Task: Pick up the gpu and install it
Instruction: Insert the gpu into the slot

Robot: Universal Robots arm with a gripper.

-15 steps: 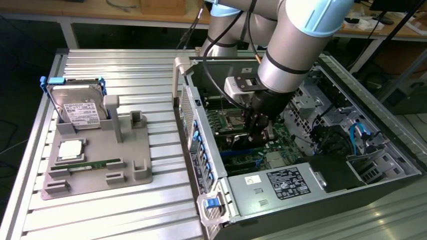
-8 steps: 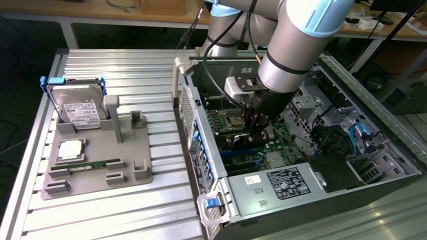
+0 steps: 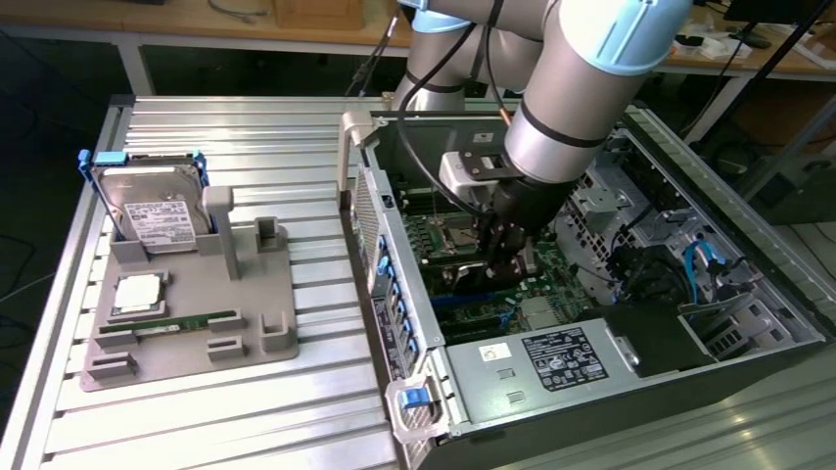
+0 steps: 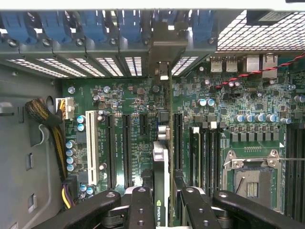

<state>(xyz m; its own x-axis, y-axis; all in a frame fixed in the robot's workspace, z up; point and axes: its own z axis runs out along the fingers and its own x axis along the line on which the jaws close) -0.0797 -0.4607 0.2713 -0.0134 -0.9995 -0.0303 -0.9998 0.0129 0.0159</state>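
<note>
Black ribbed fingers of the gripper (image 4: 164, 194) are clamped on both faces of the gpu (image 4: 161, 160), a thin dark card with a pale edge that you see edge-on in the wrist view. The card stands upright inside the open grey computer case (image 3: 731, 328), over the green motherboard (image 4: 128, 95). Its metal bracket (image 4: 167, 47) reaches toward the perforated rear wall (image 4: 109, 66), below the row of blue plastic latches (image 4: 90, 24).

You are at the seating stage, as I read it. The card's lower edge lies just beside a long black expansion slot (image 4: 177, 138). Whether the connector has entered that slot, you cannot tell from here.

To do this well, hold the card square to the board, with no lean toward either neighbouring slot. Line the whole edge up along the slot before you put any weight on it. Watch the bracket end too: it should slide into its opening in the rear wall without catching on the sheet metal. Press straight and evenly, because a tilted push may bind the connector or flex the board.
</note>
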